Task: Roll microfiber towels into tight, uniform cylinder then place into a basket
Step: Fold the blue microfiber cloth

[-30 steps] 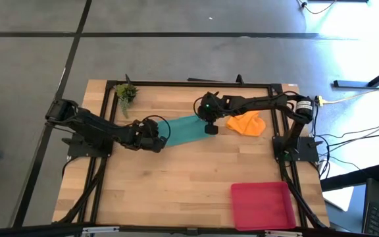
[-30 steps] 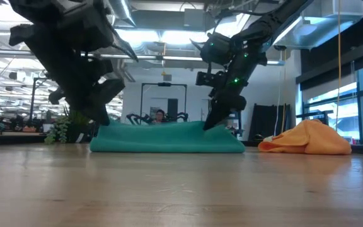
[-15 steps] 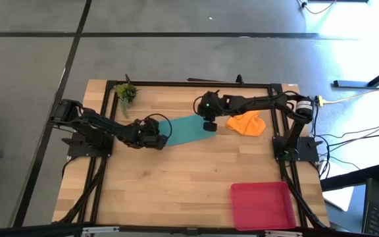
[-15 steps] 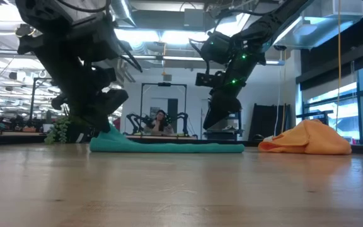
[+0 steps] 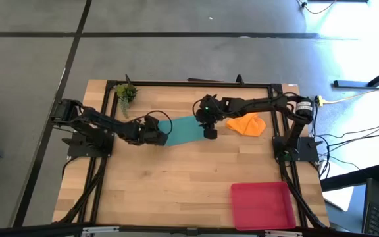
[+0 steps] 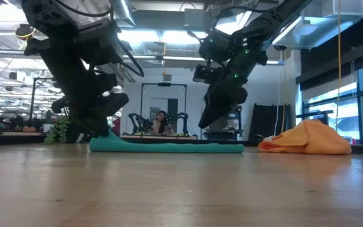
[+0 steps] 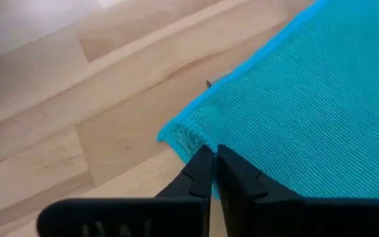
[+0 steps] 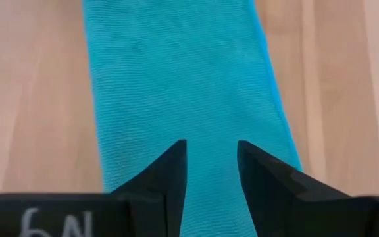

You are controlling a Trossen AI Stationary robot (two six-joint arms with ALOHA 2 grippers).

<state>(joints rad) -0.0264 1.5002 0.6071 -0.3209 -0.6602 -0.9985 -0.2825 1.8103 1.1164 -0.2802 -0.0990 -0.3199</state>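
The teal towel point(image 5: 184, 130) lies flat as a long strip on the table's far middle; it also shows in the low view point(image 6: 169, 147). My left gripper point(image 5: 165, 137) is shut at the towel's left end. My right gripper point(image 5: 210, 133) is open and hovers a little above the towel's right end point(image 8: 189, 85), touching nothing; in the low view it point(image 6: 205, 123) is clear of the cloth. The orange towel point(image 5: 247, 123) lies crumpled in a heap to the right of the teal one. The red-pink basket point(image 5: 262, 205) stands at the near right. My left gripper pinches the teal towel's left edge close to a corner point(image 7: 196, 135) between its two shut fingers. The fingers come slanting down from the table's left. That end point(image 6: 111, 137) is raised slightly off the wood; the rest of the towel lies flat and slack on the table.
A small green plant sprig point(image 5: 126, 92) lies at the far left corner. The table's dark frame point(image 5: 189, 83) runs along the far edge. Bare wood point(image 5: 176, 178) stretches across the table's near half, left of the basket.
My right gripper has let go of the towel's right end and now hovers above it. The towel, held up at both ends a second ago, has dropped flat onto the table, only its left end staying slightly raised in my left gripper, which has lowered.
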